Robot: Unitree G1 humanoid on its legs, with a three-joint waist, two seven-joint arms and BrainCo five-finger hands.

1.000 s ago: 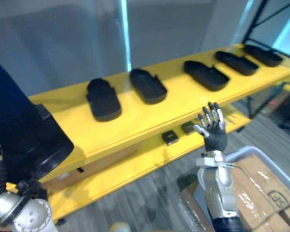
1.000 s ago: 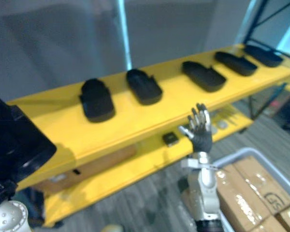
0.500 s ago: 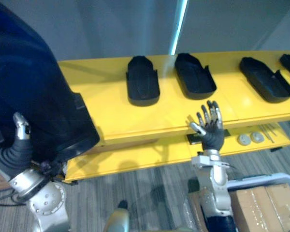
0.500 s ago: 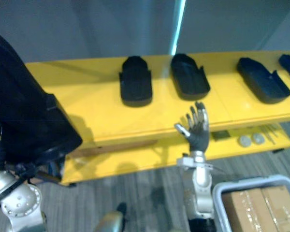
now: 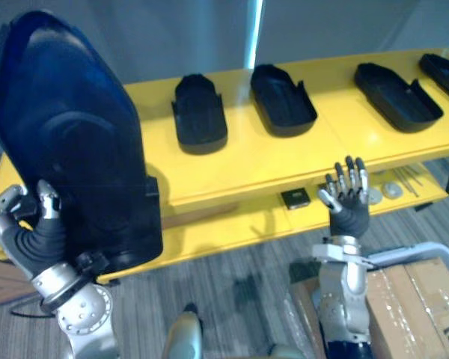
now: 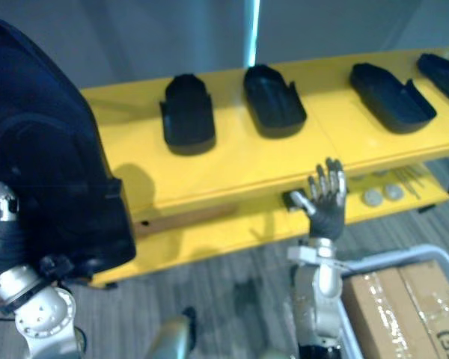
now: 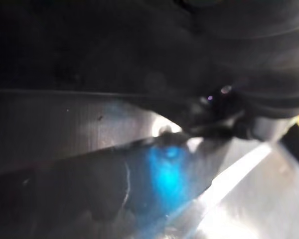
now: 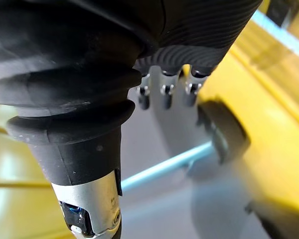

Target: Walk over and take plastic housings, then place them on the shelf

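My left hand [image 5: 31,228] is shut on the lower edge of a large dark plastic housing [image 5: 75,142]. It holds the housing upright before the left end of the yellow shelf [image 5: 236,166], and the housing hides that end. Its dark surface [image 7: 139,45] lies close to the left wrist camera. Several smaller black housings lie in a row on the top board, among them one [image 5: 199,120], another [image 5: 283,97] and a third [image 5: 396,96]. My right hand [image 5: 347,200] is raised in front of the lower board, open and holding nothing, its fingers [image 8: 162,94] straight.
On the lower board lie a small black box [image 5: 295,198] and two round discs [image 5: 393,190]. A wooden piece [image 6: 183,219] sits under the top board. At the lower right, a grey bin [image 5: 441,254] holds taped cardboard boxes [image 5: 419,299], close to my right arm.
The camera has swung, so the shelf now lies nearly level across the view. The held housing stands more upright and lower. My right hand stays raised and open.
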